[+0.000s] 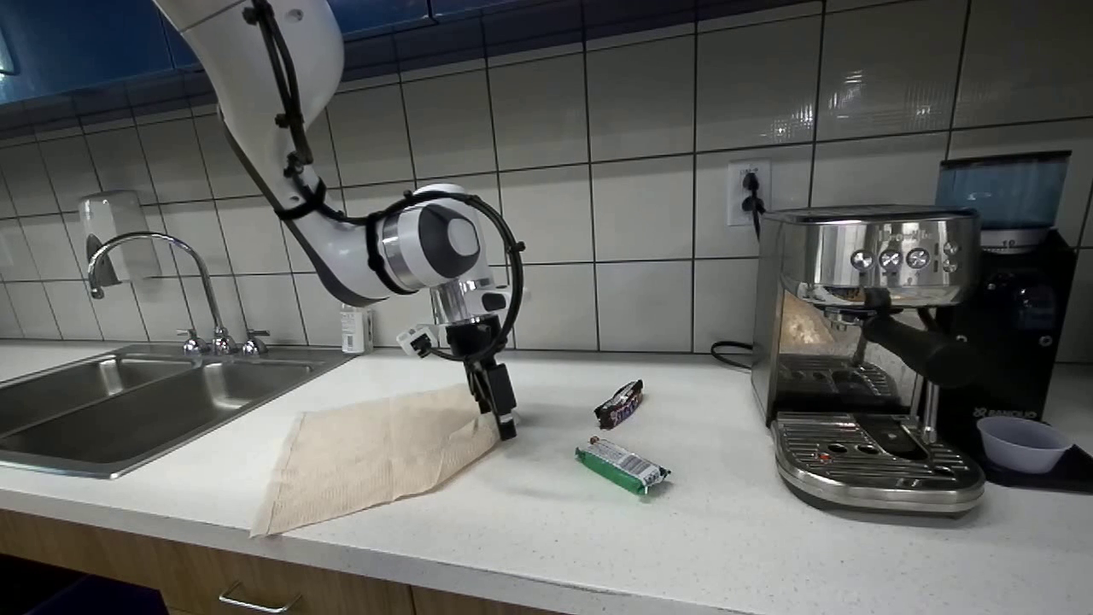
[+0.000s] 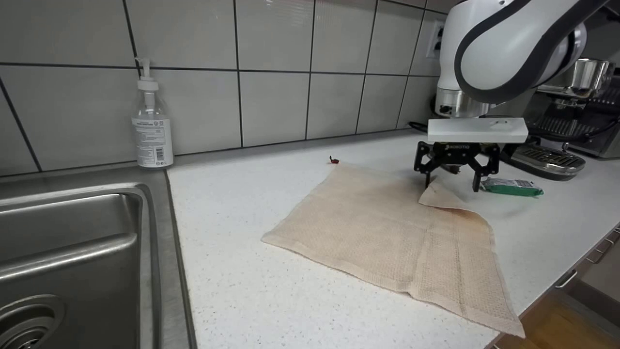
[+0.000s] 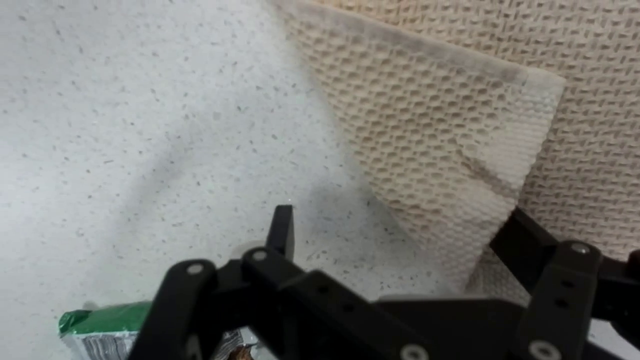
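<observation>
Steel double sink (image 2: 167,252): stood at the left of the frame in both exterior views. Dispenser (image 1: 115,213), white: hung on the tiled wall (image 1: 645,213), upper left in an exterior view. Tap (image 1: 224,343), chrome: rose from the sink's back edge. Bottle (image 2: 152,138), clear, pump top: stood upright just beside the sink, near the wall. Cloth (image 1: 376,457), beige, textured: lay spread on the speckled white counter (image 1: 709,547), left of centre in an exterior view, one corner reaching the front edge. Its folded corner (image 3: 425,135) was turned back, upper right in the wrist view. Red item (image 2: 334,160): showed at the cloth's far corner, too small to identify. Gripper (image 2: 452,188), black: pointed down, jaws spread wide, the folded corner between them and close by one finger; whether they touched could not be told. Dark-wrapped bar (image 1: 619,405): lay right of centre. Green-and-white bar (image 1: 622,465): lay below it in the frame, apart from it; it also showed at the lower left of the wrist view. Socket (image 1: 738,195), white: held a black plug, upper right. Coffee machine (image 1: 871,235), chrome: stood at right. Grinder (image 1: 1016,325), black: stood behind it, far right. Bowl (image 1: 1023,453), pale: sat at the grinder's foot.
</observation>
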